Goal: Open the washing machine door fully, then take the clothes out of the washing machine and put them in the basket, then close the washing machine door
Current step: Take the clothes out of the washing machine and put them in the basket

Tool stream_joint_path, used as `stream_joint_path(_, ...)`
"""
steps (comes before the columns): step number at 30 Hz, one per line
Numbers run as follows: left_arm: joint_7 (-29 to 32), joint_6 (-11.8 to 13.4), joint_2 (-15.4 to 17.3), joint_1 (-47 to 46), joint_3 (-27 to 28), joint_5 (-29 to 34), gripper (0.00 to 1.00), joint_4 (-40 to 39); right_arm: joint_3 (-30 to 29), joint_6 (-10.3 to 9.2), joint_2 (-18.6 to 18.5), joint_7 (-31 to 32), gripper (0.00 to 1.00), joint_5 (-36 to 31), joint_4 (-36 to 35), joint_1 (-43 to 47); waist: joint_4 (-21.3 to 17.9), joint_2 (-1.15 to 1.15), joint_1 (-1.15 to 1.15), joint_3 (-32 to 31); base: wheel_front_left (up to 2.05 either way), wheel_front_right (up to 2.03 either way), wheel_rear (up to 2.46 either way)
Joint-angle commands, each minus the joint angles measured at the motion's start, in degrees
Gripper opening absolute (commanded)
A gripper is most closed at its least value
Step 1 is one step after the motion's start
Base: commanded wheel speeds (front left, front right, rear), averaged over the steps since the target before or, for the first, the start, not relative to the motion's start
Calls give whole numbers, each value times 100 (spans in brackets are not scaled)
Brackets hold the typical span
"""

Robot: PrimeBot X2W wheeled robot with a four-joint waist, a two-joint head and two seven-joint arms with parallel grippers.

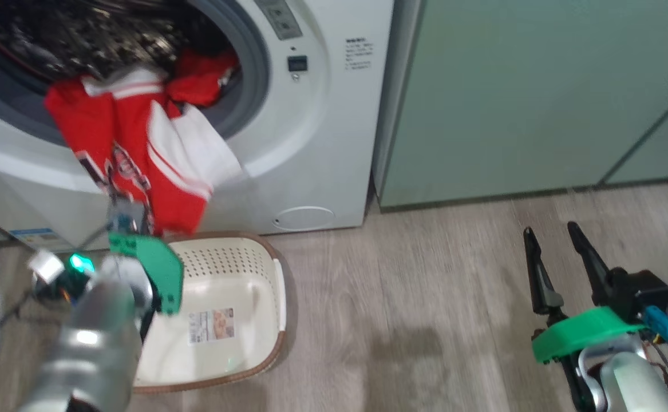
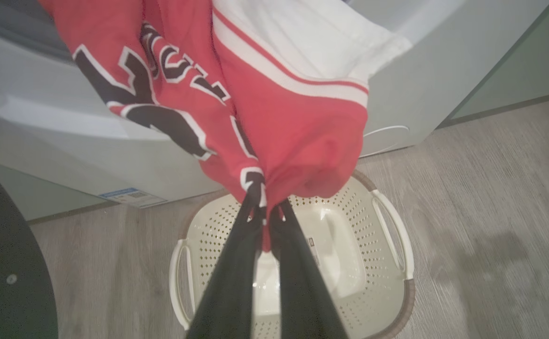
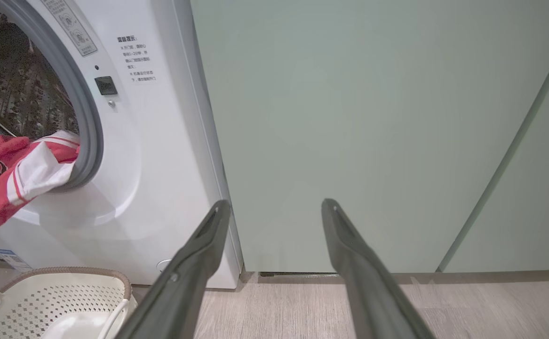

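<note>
Red clothes (image 1: pixel 133 143), draped from the washing machine (image 1: pixel 311 143) at upper left, are pinched by the left claw (image 2: pixel 268 209) above the basket (image 1: pixel 225 264) on the wood floor (image 1: pixel 425 297). The right claw (image 1: pixel 550 230) is held spread before green cabinets (image 1: pixel 540 97).

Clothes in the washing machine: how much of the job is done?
Done: the washing machine stands open. In hand: the left tool is shut on the red clothes, which hang half out of the drum above the basket. Left: the basket is empty, so drop them in, check the drum, then close the door. The right tool is open.
</note>
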Motion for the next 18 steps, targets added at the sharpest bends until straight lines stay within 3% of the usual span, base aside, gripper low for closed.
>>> stream_joint_path(1, -45, -48, 134, 57, 72, -78, 0, -107, 94, -4, -103, -36, 100, 44, -149, 58, 155, -1, 0, -185, 0, 0, 0)
stream_joint_path(11, 341, -275, -26, 1121, -108, -177, 0, -91, 82, -4, -164, -36, 100, 66, -191, 161, 258, -1, 0, -280, 0, 0, 0)
stream_joint_path(18, 615, -384, -39, 1366, -76, -406, 0, -88, 109, -4, -207, -36, 100, 73, -235, 81, 211, -1, 0, -63, 0, 0, 0)
